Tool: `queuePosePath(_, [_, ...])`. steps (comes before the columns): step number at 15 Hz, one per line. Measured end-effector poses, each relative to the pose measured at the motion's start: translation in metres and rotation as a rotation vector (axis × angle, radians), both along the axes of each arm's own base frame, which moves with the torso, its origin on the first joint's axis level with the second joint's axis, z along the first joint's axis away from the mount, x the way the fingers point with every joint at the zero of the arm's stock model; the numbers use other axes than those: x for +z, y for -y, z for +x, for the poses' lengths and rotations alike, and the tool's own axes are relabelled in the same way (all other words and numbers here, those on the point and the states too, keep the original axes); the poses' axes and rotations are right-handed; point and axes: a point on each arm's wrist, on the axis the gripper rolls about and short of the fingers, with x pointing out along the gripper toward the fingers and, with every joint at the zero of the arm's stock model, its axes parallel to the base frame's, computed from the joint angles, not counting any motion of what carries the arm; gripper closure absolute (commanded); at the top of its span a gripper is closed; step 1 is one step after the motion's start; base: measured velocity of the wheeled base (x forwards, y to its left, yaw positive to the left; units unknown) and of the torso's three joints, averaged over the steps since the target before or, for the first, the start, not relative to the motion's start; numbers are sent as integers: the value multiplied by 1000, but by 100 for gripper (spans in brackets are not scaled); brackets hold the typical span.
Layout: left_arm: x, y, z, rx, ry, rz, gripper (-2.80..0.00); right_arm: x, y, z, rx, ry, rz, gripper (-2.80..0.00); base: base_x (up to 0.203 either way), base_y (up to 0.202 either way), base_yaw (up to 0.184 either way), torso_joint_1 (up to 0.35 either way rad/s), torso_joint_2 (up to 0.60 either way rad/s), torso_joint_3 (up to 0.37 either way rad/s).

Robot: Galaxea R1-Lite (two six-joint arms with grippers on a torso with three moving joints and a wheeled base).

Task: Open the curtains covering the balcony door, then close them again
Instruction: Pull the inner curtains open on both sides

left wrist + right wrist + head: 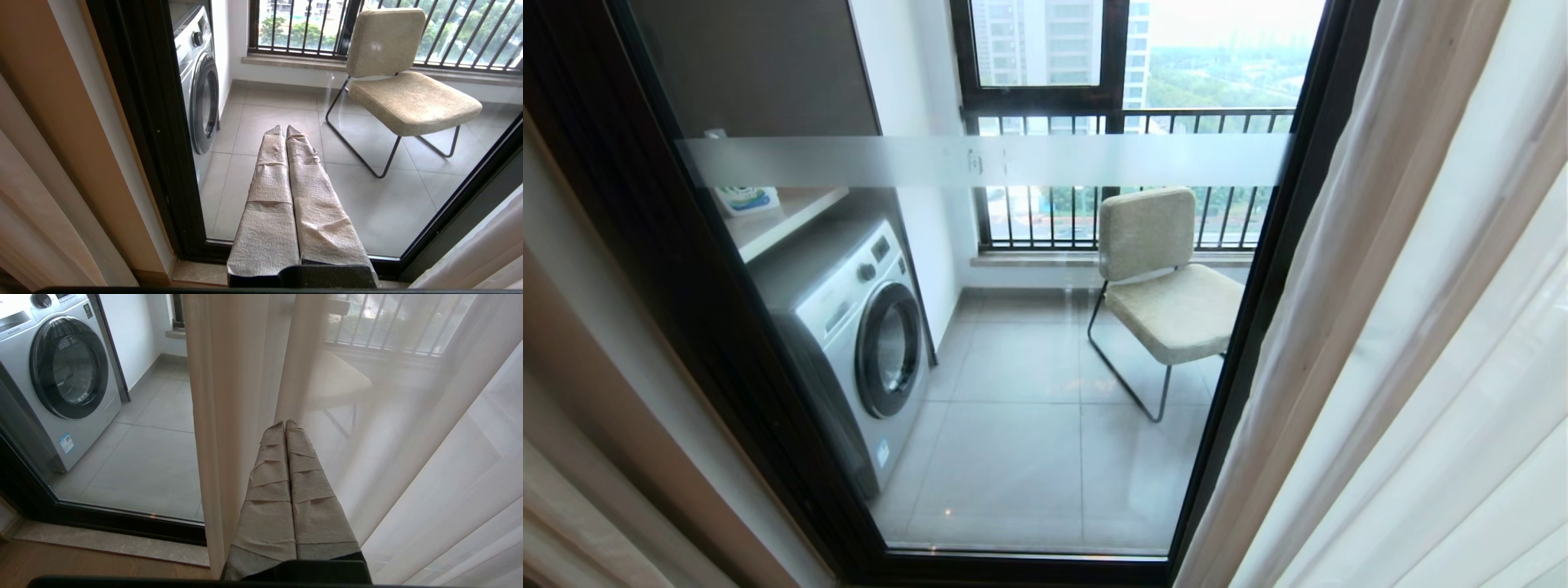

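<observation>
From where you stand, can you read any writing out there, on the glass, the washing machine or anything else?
Nothing reads clearly.
Frosted band on the balcony door: small characters, too faint to read.
Washing machine: brand lettering and two stickers, too small to read.
Packet on the shelf above it: printed logo, blurred.

The left gripper (284, 130) has two long tapering fingers (269, 196) wrapped in creased beige-grey tape, with a black body behind the fingers. The right gripper (285, 424) looks alike: taped fingers (308, 490), overlapping bands, black base behind them.
</observation>
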Motion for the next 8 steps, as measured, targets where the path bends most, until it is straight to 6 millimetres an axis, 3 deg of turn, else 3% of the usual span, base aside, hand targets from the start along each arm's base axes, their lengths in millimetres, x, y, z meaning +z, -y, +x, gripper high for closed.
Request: queuePosePath(8, [0,0,0,-1,0,0,0,4,0,0,2,37,-39,0,0,0,0,0,0,0])
